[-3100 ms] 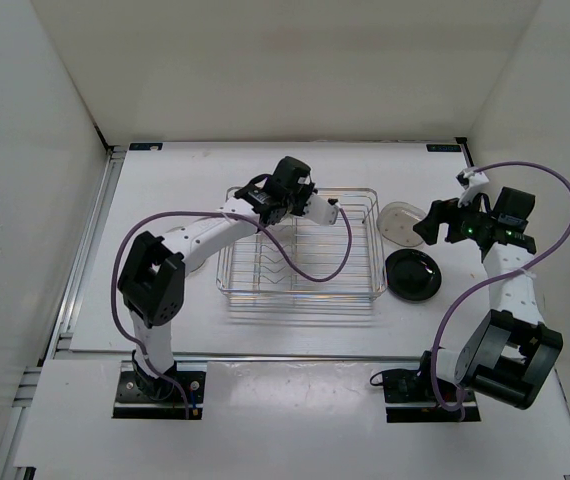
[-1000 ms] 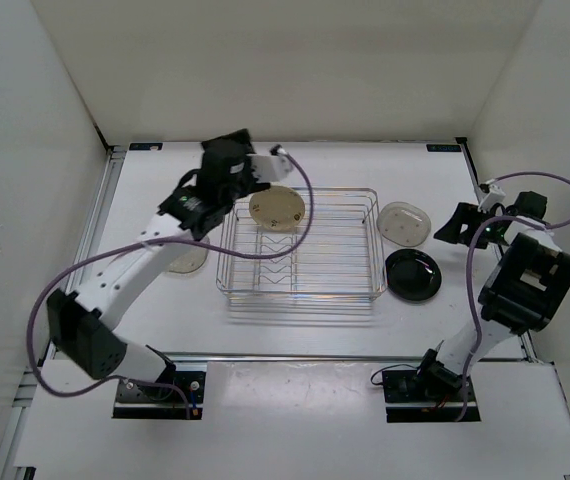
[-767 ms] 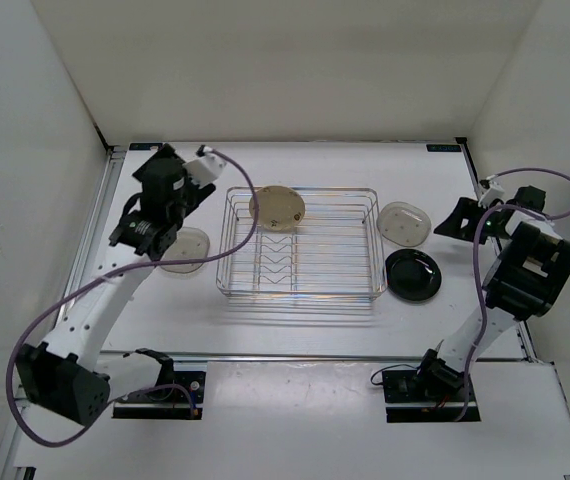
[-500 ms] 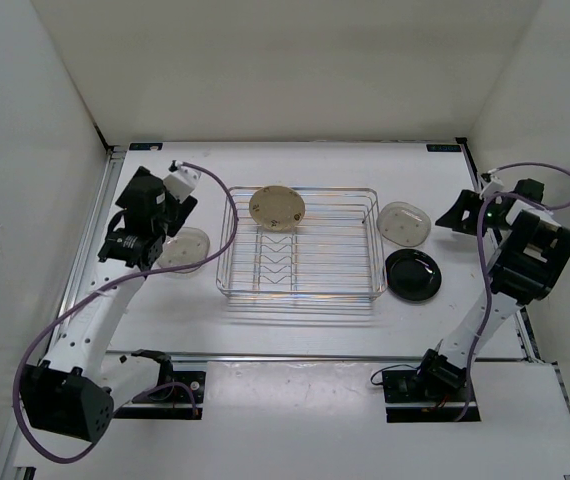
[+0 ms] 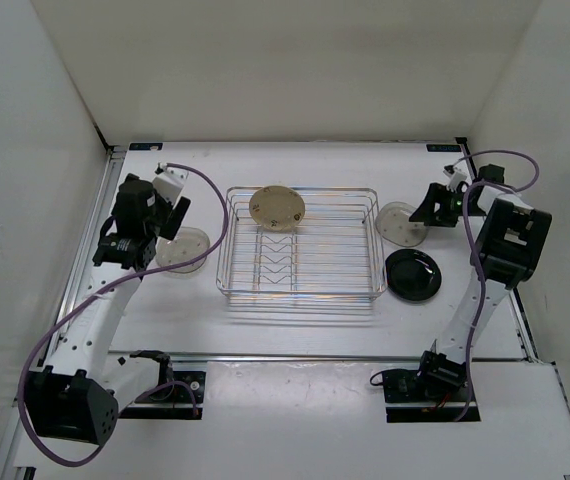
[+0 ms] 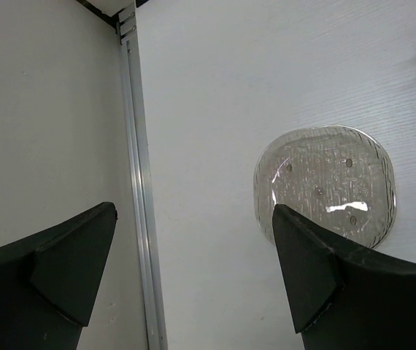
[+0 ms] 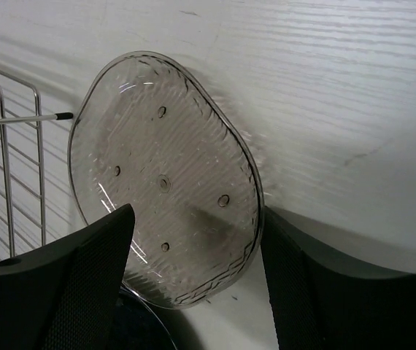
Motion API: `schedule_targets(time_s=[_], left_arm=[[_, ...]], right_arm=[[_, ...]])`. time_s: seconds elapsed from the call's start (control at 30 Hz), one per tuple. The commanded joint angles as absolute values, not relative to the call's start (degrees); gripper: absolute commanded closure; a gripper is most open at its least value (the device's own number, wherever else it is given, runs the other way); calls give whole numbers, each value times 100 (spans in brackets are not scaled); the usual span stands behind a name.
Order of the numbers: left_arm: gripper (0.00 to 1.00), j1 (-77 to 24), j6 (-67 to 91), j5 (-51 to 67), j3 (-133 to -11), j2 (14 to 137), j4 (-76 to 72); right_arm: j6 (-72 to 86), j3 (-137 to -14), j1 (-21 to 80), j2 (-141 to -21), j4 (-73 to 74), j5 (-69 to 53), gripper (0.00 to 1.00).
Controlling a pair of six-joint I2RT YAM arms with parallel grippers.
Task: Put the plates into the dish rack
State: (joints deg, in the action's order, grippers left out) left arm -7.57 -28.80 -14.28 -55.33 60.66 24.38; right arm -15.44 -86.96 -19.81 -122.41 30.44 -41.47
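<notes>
The chrome wire dish rack (image 5: 300, 262) sits mid-table, with the tan plate (image 5: 276, 208) standing on edge at its back. A pale speckled plate (image 5: 185, 250) (image 6: 325, 182) lies flat left of the rack. My left gripper (image 5: 172, 218) (image 6: 193, 211) hovers open at its left rim, holding nothing. The other pale plate (image 5: 401, 222) (image 7: 164, 175) lies right of the rack, near the black plate (image 5: 412, 274) (image 7: 139, 324). My right gripper (image 5: 427, 207) (image 7: 197, 219) straddles this plate's right rim, with its jaws apart: one finger is over the plate, the other on the table side.
A metal rail (image 6: 139, 189) and the enclosure's left wall (image 6: 40, 131) run close beside my left gripper. The rack's right end wires (image 7: 7, 160) lie just left of the right-hand pale plate. White walls close in the table at the back and on both sides.
My left arm swung away from the rack to the left pale plate and opened wider, leaving the tan plate standing in the rack. My right gripper moved down onto the right pale plate's rim, jaws narrowing slightly.
</notes>
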Motion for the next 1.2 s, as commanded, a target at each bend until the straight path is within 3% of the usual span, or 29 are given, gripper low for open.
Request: schedule_targets(time_s=[0.0,0.23,0.67,0.97,1.17], left_arm=[[1,-721,-2733,-1161,-5511,5915,2435],[1,-721,-2681,-1107,-5677,5862,2487],[1,-668,-2576,-1107,-5730,5599,2654],[1,-615,-2575,-1107,-5678,5493,2707],[0,-615,-2523,-1107,-5625,5440,2760]], right_arm=[[-1538,-8930,-1986,-12392,3313,-4078,28],[-1590,-8790,-1986,-12340,3313,-4078,35],[-1591,-8561,-1986,-12234,3313,-3920,64],[-1591,-8456,-1986,-12129,3261,-3814,100],[-1529,-8254,-1986,-11945,3059,-3762,100]])
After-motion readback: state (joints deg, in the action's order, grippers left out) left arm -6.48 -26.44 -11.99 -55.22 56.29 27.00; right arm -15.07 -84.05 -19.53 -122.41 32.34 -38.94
